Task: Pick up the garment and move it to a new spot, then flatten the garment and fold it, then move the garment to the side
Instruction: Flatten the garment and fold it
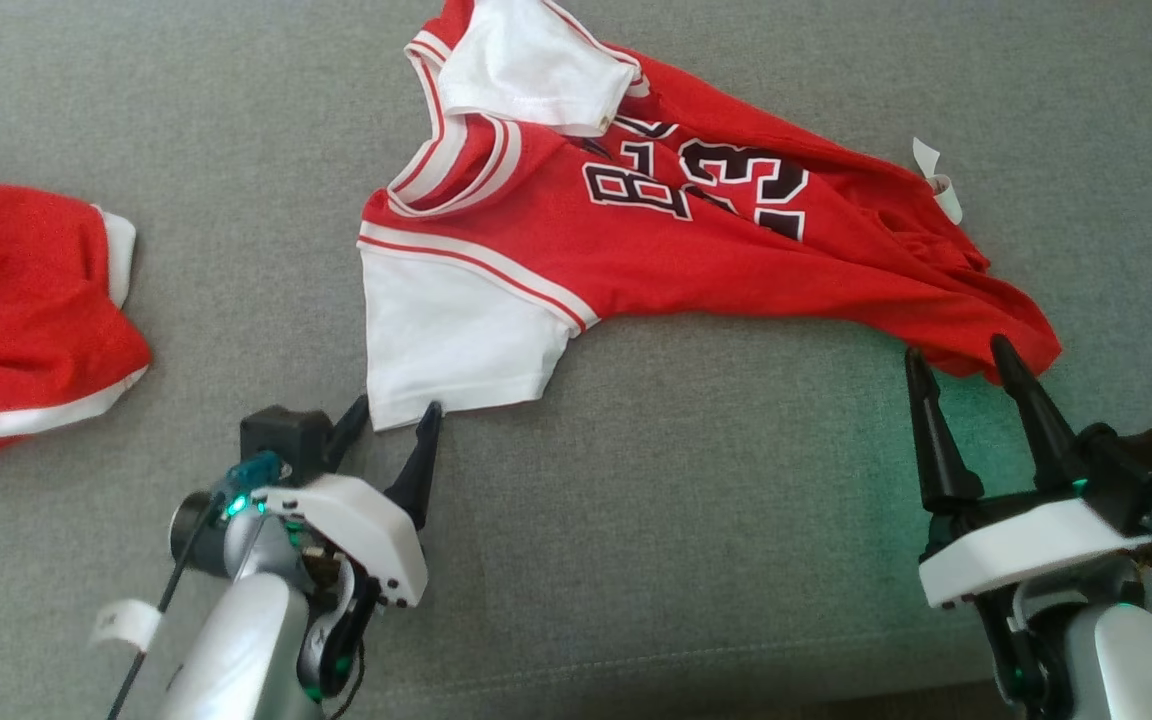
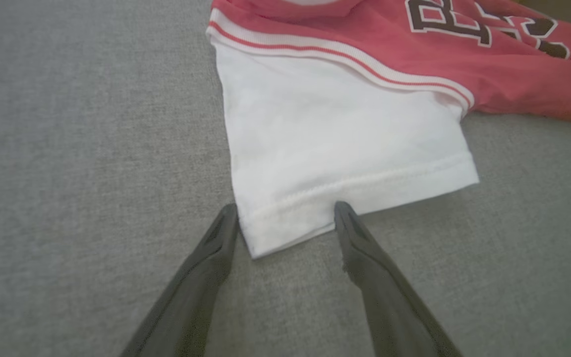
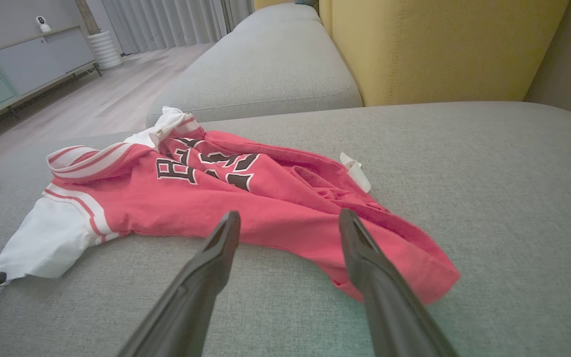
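left gripper: seen at the lower left of the head view; its two dark fingers are spread wide and set either side of the near corner of the white sleeve. the tips are at the stitched hem, and nothing is pinched.
right gripper: seen at the lower right of the head view; its fingers are likewise spread wide, with the tips at the red hem corner. no cloth is held, and contact cannot be told for certain.
garment: a red jersey with white sleeves and black lettering is laid rumpled on the grey cushion, from the upper middle of the frame down to the right.
handling: it is judged light, soft and limp; it is expected to sag and bunch once lifted, and it is not thought fragile.
hold: the sleeve hem at the left and the bottom hem corner at the right are judged the best places, since the stitched edges are thicker.
risk: a single layer may be caught, or the thin knit may slip from the smooth fingers.
second red cloth: it is seen at the left edge of the head view, well apart from the jersey.
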Robot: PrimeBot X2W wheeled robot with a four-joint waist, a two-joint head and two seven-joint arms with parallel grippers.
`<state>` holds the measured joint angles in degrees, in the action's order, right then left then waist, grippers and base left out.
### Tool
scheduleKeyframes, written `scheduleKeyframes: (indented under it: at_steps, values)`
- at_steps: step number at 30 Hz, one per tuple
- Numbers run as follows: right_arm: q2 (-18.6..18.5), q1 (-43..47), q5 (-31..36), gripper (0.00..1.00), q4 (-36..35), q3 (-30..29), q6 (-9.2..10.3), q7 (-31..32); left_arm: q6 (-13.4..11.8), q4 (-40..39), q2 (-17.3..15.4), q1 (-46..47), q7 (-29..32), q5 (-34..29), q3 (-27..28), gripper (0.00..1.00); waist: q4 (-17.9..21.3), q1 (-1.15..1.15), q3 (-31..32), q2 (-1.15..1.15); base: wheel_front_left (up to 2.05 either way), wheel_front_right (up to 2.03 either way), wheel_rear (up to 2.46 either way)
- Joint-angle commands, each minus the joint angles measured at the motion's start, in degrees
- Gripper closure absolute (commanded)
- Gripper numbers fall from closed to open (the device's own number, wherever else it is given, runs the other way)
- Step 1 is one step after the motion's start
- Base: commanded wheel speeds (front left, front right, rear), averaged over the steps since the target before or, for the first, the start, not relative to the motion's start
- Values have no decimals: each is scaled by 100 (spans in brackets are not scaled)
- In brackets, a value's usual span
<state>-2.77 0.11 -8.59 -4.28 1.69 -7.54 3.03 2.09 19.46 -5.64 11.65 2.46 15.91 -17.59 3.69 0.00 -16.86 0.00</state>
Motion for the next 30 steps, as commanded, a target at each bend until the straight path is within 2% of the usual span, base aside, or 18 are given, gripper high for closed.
scheduleKeyframes:
  at_steps: [1,3,4,6,7,8,9,14,29,30]
  values:
    - [-17,-157,-23,0,-169,106,5,-4,4,-60,-40,137,38,41,168,0,6,0,-9,0,0,0,0]
    - [-16,-116,-14,0,-152,61,5,27,8,-11,-38,165,69,83,177,0,19,0,-30,0,0,0,0]
    - [-15,-90,-2,0,-140,31,5,44,8,2,-39,180,67,93,178,10,25,0,-36,0,0,0,0]
    - [-15,-27,27,0,-117,-34,5,76,7,19,-42,201,48,104,174,56,34,0,-44,0,0,0,0]
    - [-15,11,43,0,-101,-74,5,97,11,25,-43,210,39,112,171,69,38,0,-45,0,0,0,0]
    - [-14,48,73,0,-89,-117,5,114,15,28,-48,220,27,116,168,91,44,0,-47,0,0,0,0]
    - [-14,89,103,0,-67,-166,5,134,14,32,-53,227,15,118,165,100,51,0,-47,0,0,0,0]
    - [-37,161,247,0,95,-456,5,164,-22,-11,-86,255,-47,117,155,100,103,0,-90,0,0,0,0]
    - [-63,-454,405,0,797,-665,5,-16,-84,-129,-143,376,-148,115,95,100,6,0,-302,0,0,0,0]
    - [-60,-477,402,15,815,-689,5,-44,-86,-143,-145,380,-174,115,91,100,-3,0,-310,0,0,0,0]
